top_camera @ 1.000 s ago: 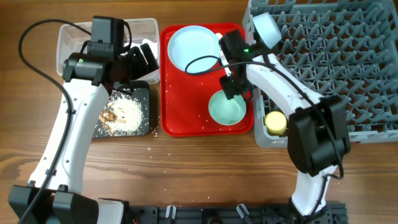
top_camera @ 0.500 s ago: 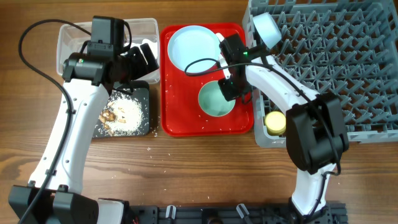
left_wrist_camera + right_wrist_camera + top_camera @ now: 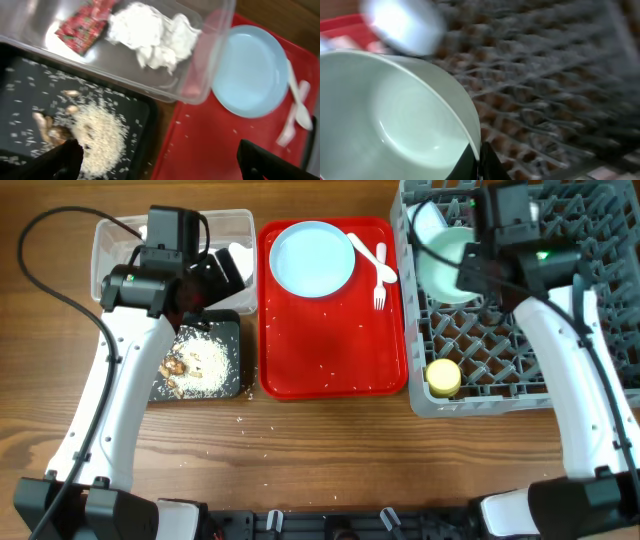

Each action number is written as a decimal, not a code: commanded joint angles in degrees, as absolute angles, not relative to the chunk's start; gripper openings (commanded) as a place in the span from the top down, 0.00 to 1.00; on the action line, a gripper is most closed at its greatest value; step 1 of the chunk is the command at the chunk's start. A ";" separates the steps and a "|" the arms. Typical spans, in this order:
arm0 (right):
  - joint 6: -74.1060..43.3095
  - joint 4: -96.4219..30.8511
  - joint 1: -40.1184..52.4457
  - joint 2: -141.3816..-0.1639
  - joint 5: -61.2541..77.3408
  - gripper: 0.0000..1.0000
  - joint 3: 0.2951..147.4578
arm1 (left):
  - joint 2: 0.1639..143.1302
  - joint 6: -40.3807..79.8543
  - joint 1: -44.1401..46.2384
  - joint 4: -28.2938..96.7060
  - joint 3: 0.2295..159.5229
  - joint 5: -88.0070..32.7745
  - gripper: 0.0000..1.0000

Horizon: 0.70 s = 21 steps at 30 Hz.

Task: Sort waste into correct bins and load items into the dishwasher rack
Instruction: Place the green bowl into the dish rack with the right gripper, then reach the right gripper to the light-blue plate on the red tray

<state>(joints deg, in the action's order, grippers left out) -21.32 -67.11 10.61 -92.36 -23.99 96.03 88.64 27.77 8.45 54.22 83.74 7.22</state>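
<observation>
My right gripper (image 3: 468, 272) is shut on the rim of a light blue bowl (image 3: 443, 262) and holds it tilted above the grey dishwasher rack (image 3: 560, 300). In the right wrist view the fingers pinch the bowl (image 3: 395, 120) at its edge (image 3: 479, 161). A second bowl (image 3: 402, 25) stands in the rack behind it. A yellow cup (image 3: 443, 377) sits in the rack's front corner. My left gripper (image 3: 160, 167) hangs open near the back edge of the black tray (image 3: 30, 95). The clear tub (image 3: 210, 55) holds a red wrapper (image 3: 82, 27) and napkins (image 3: 152, 32).
The red serving tray (image 3: 330, 340) carries a light blue plate (image 3: 312, 257) with a white spoon (image 3: 368, 256) and a fork (image 3: 381, 285), plus scattered rice grains. Rice and brown scraps (image 3: 195, 365) lie in the black tray. Grains dot the wood in front of it.
My right gripper shut on the bowl's rim, lifted it off the red tray and carried it right and back over the rack. The left arm has just begun to move slightly left.
</observation>
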 commanded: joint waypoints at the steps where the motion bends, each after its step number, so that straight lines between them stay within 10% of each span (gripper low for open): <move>1: -25.21 -67.09 8.95 -94.11 -33.54 0.96 95.88 | 88.82 30.98 7.33 54.70 84.18 21.34 0.00; 21: -8.64 -59.90 15.64 -106.15 -65.47 0.96 95.88 | 88.82 44.16 -2.74 60.05 84.16 14.59 0.00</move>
